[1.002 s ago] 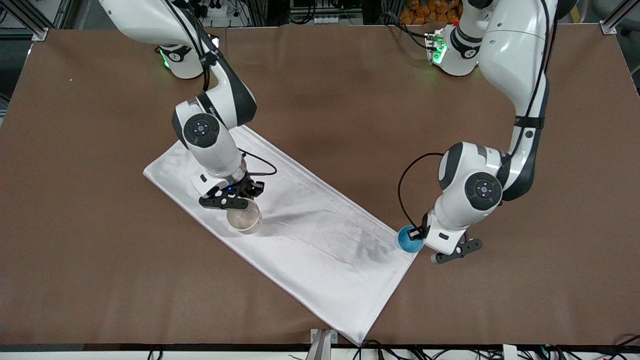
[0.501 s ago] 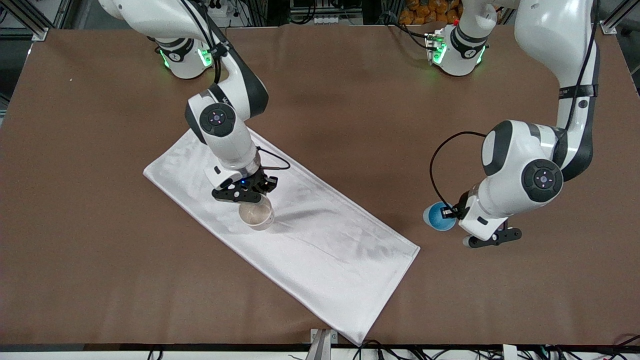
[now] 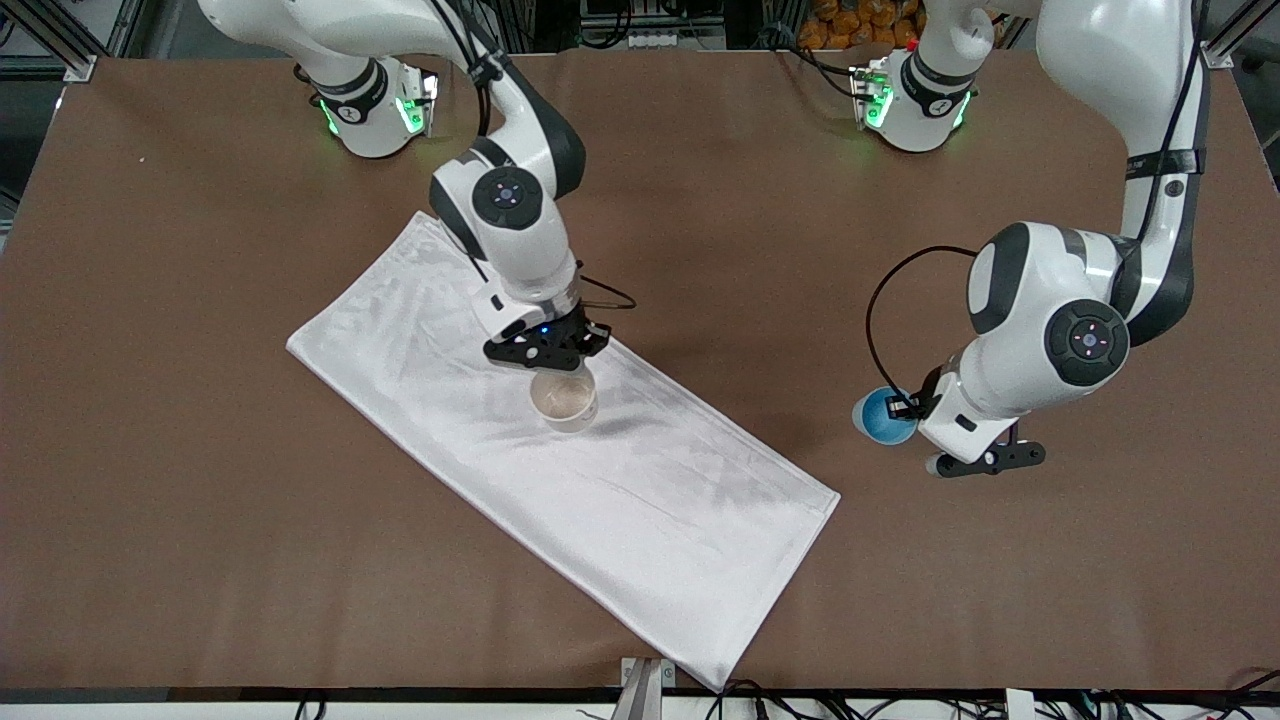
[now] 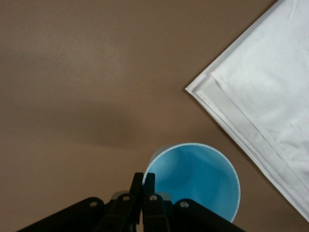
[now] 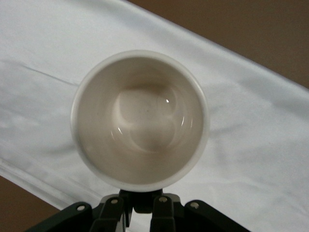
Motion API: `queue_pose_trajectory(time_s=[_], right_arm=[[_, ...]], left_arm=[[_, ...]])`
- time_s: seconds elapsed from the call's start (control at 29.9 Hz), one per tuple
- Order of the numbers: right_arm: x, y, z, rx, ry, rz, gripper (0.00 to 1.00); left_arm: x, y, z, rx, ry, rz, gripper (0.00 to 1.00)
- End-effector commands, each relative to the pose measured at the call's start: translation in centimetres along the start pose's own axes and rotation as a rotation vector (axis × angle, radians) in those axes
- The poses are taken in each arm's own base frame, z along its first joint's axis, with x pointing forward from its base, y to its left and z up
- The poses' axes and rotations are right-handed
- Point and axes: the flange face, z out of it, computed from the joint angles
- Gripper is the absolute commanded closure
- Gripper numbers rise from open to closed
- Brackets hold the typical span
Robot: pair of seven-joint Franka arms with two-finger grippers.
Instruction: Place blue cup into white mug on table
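Upright blue cup (image 3: pixel 884 416) aloft over bare brown table (image 3: pixel 200 450); white mug (image 3: pixel 566 400) upright above the cloth.

A wide matte brown bench (image 3: pixel 700 180) fills the view under even light. Aluminium frame posts (image 3: pixel 60 40) stand at its upper corners. Black cables (image 3: pixel 790 700) trail along its lower edge, and orange objects (image 3: pixel 860 25) sit above its upper edge.
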Motion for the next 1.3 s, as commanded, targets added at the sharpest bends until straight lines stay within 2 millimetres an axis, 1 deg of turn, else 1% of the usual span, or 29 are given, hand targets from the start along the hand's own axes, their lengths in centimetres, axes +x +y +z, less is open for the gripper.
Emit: queue_pose_trajectory(time_s=[0.0, 0.13, 0.2, 0.27, 0.37, 0.53, 0.6, 0.67, 0.83, 1.0, 1.07, 1.17, 1.27], right_arm=[[-2.6, -5.3, 0.9, -0.002, 0.001, 0.037, 1.0], [-4.1, -8.5, 1.1, 0.0, 0.001, 0.058, 1.0], [-5.2, -10.1, 1.6, 0.001, -0.001, 0.068, 1.0], [-6.4, -11.5, 2.2, 0.005, 0.0, 0.075, 1.0], [-8.2, -13.0, 2.9, 0.01, 0.0, 0.076, 1.0], [-10.3, -14.3, 3.4, 0.016, -0.004, 0.089, 1.0], [-11.8, -15.2, 3.6, 0.018, -0.005, 0.084, 1.0], [-13.2, -15.8, 4.2, 0.014, -0.009, 0.077, 1.0], [-15.6, -17.6, 5.3, 0.019, -0.008, 0.044, 1.0], [-17.4, -18.9, 7.2, 0.008, 0.014, 0.019, 1.0], [-18.0, -19.4, 7.7, 0.007, 0.029, 0.015, 1.0], [-18.1, -19.6, 8.3, 0.005, 0.038, 0.02, 1.0], [-18.7, -19.8, 8.5, 0.004, 0.038, 0.011, 1.0]], left_arm=[[-1.3, -1.6, -1.2, 0.016, 0.002, 0.021, 1.0], [-1.7, -1.7, -1.2, 0.018, -0.001, 0.025, 1.0], [-1.9, -1.9, -1.5, 0.033, 0.006, 0.032, 1.0], [-2.1, -2.0, -1.5, 0.05, 0.009, 0.041, 1.0], [-2.3, -2.1, -1.6, 0.056, 0.008, 0.043, 1.0], [-3.0, -2.2, -2.3, 0.081, 0.021, 0.059, 1.0], [-3.4, -2.0, -2.4, 0.088, 0.023, 0.067, 1.0], [-3.4, -1.9, -2.4, 0.096, 0.026, 0.069, 1.0], [-3.5, -1.8, -2.4, 0.101, 0.028, 0.068, 1.0], [-3.5, -1.8, -2.6, 0.1, 0.031, 0.064, 1.0], [-3.5, -1.8, -2.6, 0.1, 0.031, 0.064, 1.0], [-3.5, -1.8, -2.5, 0.1, 0.03, 0.064, 1.0], [-3.5, -1.8, -2.5, 0.102, 0.024, 0.063, 1.0]])
